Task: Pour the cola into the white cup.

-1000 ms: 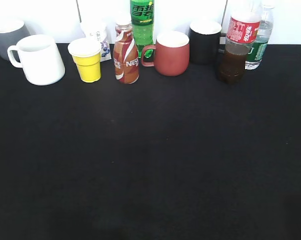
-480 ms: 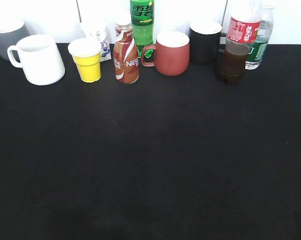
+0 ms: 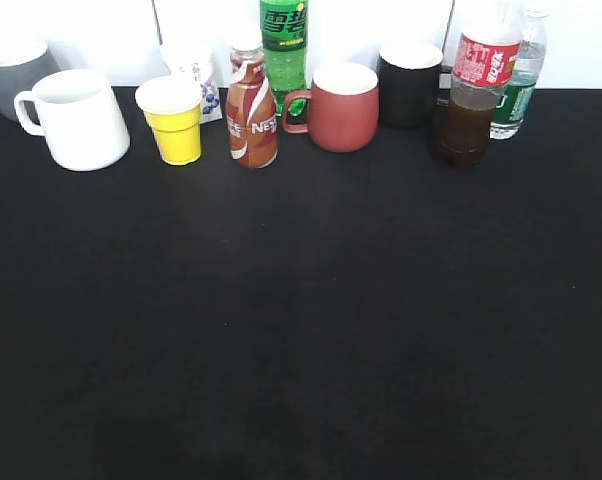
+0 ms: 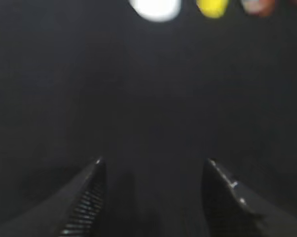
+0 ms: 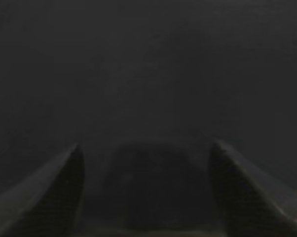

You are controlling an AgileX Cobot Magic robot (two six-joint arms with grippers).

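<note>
The cola bottle (image 3: 471, 100), clear plastic with a red label and dark liquid, stands upright at the back right of the black table. The white cup (image 3: 81, 120), a large mug with its handle to the left, stands at the back left; it shows as a white blur at the top of the left wrist view (image 4: 155, 7). Neither gripper shows in the exterior view. My left gripper (image 4: 153, 165) is open and empty over bare black cloth. My right gripper (image 5: 146, 148) is open and empty over bare black cloth.
Along the back edge stand a grey mug (image 3: 16, 65), a small yellow cup (image 3: 173, 120), a Nescafe bottle (image 3: 251, 105), a green soda bottle (image 3: 284, 45), a red mug (image 3: 341, 107), a black mug (image 3: 409, 82) and a water bottle (image 3: 521, 70).
</note>
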